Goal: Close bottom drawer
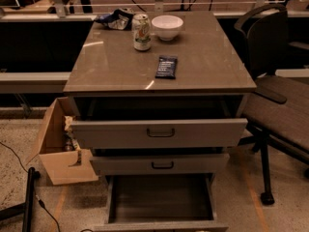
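The bottom drawer (159, 197) is the lowest of three grey-tan drawers in a cabinet. It is pulled far out, its dark empty box open to view. Its front panel (159, 225) lies at the bottom edge of the camera view, and its handle is out of view. The middle drawer (159, 164) sticks out a little, and the tall top drawer (159, 132) sticks out further. My gripper is not in view.
An open cardboard box (58, 149) stands on the floor left of the cabinet. An office chair (277, 100) stands at the right. On the cabinet top (203, 76) are a can (141, 31), a white bowl (167, 27), a dark packet (166, 66) and a bag (116, 19). A black pole (30, 197) and cable lie at lower left.
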You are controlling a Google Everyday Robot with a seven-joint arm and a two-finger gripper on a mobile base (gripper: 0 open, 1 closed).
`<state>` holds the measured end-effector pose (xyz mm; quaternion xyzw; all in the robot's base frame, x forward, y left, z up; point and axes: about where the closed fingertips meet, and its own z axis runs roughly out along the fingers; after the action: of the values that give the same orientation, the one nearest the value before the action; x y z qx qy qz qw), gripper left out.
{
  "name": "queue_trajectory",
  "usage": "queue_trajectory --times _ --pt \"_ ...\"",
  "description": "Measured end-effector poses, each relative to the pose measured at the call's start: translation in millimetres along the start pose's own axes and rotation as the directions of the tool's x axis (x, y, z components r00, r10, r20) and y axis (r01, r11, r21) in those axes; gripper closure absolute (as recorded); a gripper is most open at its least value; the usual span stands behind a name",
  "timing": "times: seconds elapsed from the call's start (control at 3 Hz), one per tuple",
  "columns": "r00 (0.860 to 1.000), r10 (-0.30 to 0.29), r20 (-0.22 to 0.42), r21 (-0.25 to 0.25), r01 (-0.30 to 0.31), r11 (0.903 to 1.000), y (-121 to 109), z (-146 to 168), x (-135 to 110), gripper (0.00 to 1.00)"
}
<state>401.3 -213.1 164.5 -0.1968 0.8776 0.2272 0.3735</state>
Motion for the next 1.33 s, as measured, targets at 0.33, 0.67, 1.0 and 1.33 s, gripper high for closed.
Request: queue_trajectory --times 0.33,0.67,1.0,1.33 --pt "0.999 0.023 0.042 0.016 -0.024 0.9996 -13.5 16.4 -4.5 1.0" --pt "0.996 0.017 0.085 0.023 -0.019 0.9995 -30.7 38.2 -19.1 1.0" --pt "0.993 -0.022 0.118 0.036 0.018 0.9992 -53.6 56.2 -43.5 1.0" --pt "0.988 -0.068 0.136 0.049 0.062 0.9969 -75.0 73.1 -68.4 1.0"
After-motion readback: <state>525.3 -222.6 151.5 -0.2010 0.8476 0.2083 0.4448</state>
